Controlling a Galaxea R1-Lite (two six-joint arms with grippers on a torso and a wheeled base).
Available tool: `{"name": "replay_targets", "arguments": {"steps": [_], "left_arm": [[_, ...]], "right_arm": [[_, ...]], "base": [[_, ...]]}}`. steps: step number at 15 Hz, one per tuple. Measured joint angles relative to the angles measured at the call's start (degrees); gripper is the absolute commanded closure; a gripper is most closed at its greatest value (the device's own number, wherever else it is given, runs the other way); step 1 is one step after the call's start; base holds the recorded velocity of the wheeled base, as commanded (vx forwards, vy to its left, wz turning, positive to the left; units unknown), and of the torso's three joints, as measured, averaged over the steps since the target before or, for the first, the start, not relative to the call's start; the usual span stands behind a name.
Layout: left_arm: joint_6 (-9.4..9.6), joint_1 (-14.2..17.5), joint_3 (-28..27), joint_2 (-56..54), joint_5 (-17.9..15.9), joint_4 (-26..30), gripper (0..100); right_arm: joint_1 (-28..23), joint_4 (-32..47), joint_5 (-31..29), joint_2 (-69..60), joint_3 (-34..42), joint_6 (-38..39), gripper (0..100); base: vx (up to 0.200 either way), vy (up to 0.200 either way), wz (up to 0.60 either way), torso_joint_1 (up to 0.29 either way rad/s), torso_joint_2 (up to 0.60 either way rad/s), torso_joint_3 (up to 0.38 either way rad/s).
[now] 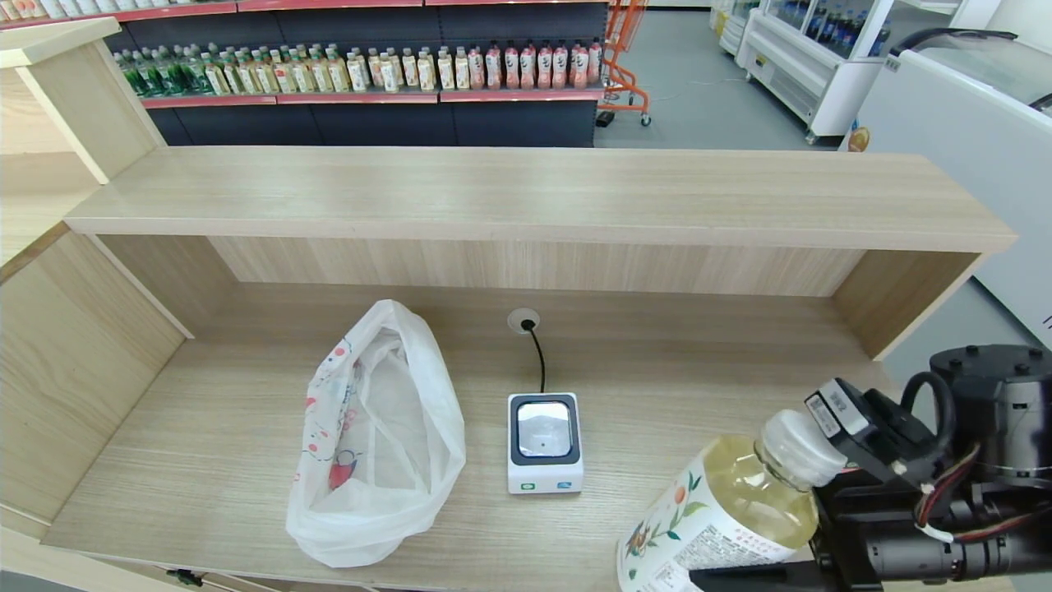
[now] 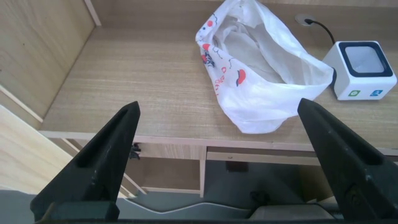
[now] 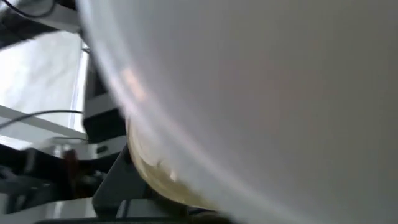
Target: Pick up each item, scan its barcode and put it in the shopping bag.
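A tea bottle (image 1: 723, 501), clear plastic holding pale yellow drink, with a white cap and a fruit-printed label, is tilted at the near right of the counter (image 1: 205, 427). The white barcode scanner (image 1: 545, 440) sits mid-counter, facing up. Just to its left the white, red-printed shopping bag (image 1: 378, 436) slumps open.

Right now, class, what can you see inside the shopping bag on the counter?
The shopping bag gapes open, showing only its own crumpled white plastic; no item is visible. Folds cover its bottom, so that part cannot be checked.
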Motion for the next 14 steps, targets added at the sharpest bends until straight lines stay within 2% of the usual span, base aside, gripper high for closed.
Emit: {"name": "replay_targets", "arguments": {"steps": [2, 4, 7, 12, 14], "left_arm": [[-0.02, 0.00, 0.00, 0.00, -0.02, 0.00, 0], [-0.02, 0.00, 0.00, 0.00, -0.02, 0.00, 0], [-0.05, 0.00, 0.00, 0.00, 0.00, 0.00, 0], [-0.02, 0.00, 0.00, 0.00, -0.02, 0.00, 0], [0.00, 0.00, 0.00, 0.00, -0.02, 0.00, 0]], "right_arm": [[-3.38, -0.30, -5.25, -0.15, -1.27, -17.65, 100], [-6.25, -0.68, -10.95, -0.78, -4.19, -27.54, 100], [-6.55, -3.19, -16.15, -1.33, -6.35, -33.56, 100], [-5.81, -6.92, -16.94, -0.44, -8.52, -46.09, 100], [-4.85, -7.01, -16.99, -0.41, -9.22, -48.53, 100]], "base": [[0.000, 0.000, 0.00, 0.000, 0.00, 0.000], [0.000, 0.000, 0.00, 0.000, 0.00, 0.000], [0.000, 0.000, 0.00, 0.000, 0.00, 0.000], [0.000, 0.000, 0.00, 0.000, 0.00, 0.000], [0.000, 0.000, 0.00, 0.000, 0.00, 0.000]]}}
